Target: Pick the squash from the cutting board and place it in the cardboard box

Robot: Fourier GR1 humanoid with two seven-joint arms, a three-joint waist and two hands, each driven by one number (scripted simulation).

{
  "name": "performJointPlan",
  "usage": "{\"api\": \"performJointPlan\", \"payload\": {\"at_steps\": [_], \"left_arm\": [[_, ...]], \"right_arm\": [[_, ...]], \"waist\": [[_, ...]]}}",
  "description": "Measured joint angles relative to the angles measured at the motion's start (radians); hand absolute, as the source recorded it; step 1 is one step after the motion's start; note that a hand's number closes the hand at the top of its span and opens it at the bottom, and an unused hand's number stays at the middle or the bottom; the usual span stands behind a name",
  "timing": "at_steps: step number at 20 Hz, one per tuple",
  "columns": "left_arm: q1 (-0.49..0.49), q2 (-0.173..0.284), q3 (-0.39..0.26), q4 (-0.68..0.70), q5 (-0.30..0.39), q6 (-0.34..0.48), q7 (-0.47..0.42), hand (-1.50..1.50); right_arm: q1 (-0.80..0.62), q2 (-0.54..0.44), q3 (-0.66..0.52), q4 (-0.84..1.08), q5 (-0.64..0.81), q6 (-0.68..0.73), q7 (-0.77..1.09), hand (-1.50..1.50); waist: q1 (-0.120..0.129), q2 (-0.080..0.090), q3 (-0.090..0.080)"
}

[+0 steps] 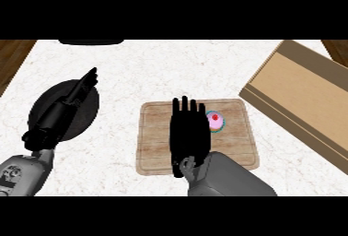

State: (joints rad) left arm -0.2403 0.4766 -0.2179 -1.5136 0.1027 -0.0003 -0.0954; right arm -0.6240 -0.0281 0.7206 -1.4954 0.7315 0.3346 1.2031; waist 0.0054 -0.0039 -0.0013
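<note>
Right hand (188, 133) flat over cutting board (234, 152), beside squash (215, 120).

No readable text, labels, brands or numbers; cardboard box (299, 97) faces plain, perhaps markings too faint to tell.

We're looking steeply down from head height onto the worktop (136, 60), close in. Forearms enter at eight and five o'clock, the cutting board (234, 152) sits dead centre, the cardboard box (306, 92) at two o'clock.

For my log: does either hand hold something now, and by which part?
Nothing is held. The right hand is flat and open over the cutting board; the left hand rests open.
</note>
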Motion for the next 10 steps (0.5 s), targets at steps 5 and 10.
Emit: {"api": "performJointPlan", "payload": {"at_steps": [5, 10], "left_arm": [[-0.005, -0.016, 0.006, 0.015, -0.012, -0.005, -0.003, 0.0], [0.002, -0.024, 0.019, -0.009, -0.021, -0.014, 0.018, 0.0]], "right_arm": [[0.019, 0.003, -0.004, 0.038, 0.023, -0.001, -0.027, -1.5], [0.041, 0.006, -0.018, 0.061, 0.027, -0.005, -0.055, -1.5]], "waist": [[-0.002, 0.002, 0.0], [-0.001, 0.002, 0.001]]}}
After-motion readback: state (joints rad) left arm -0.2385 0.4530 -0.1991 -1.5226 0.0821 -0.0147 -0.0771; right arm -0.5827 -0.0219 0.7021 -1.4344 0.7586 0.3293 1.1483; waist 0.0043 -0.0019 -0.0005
